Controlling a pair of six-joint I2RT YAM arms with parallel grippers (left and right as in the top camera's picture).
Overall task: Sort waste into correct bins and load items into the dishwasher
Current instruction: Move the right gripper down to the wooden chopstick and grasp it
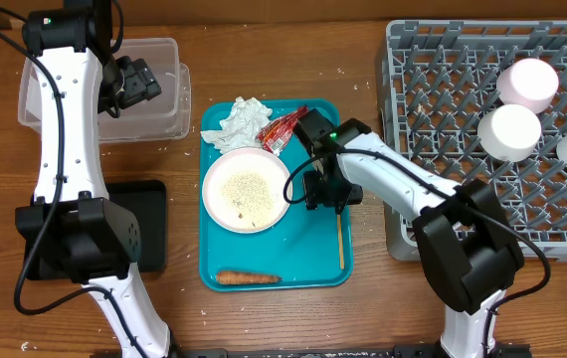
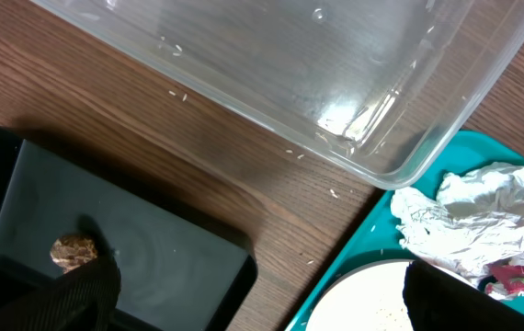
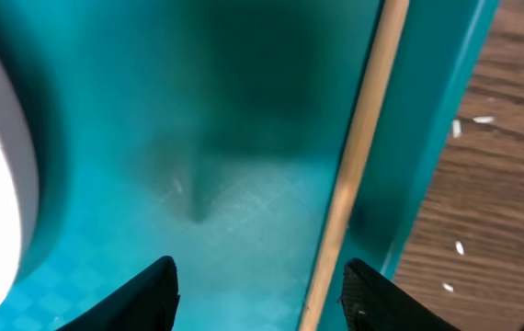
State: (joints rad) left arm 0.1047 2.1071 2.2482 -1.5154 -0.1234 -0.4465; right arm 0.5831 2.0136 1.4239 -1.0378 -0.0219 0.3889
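1. Wooden stick (image 3: 354,165) lies on the teal tray (image 3: 244,138), along its right wall, right of the plate (image 1: 246,189).
2. Right gripper (image 3: 260,271) straddles it, jaws spread (stick nearer the right finger); centre first, then close low.
3. No contact yet, seemingly; the view is tight.
4. Left gripper (image 1: 136,80): jaws wide, empty.

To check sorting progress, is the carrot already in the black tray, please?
No, the carrot lies on the teal tray.
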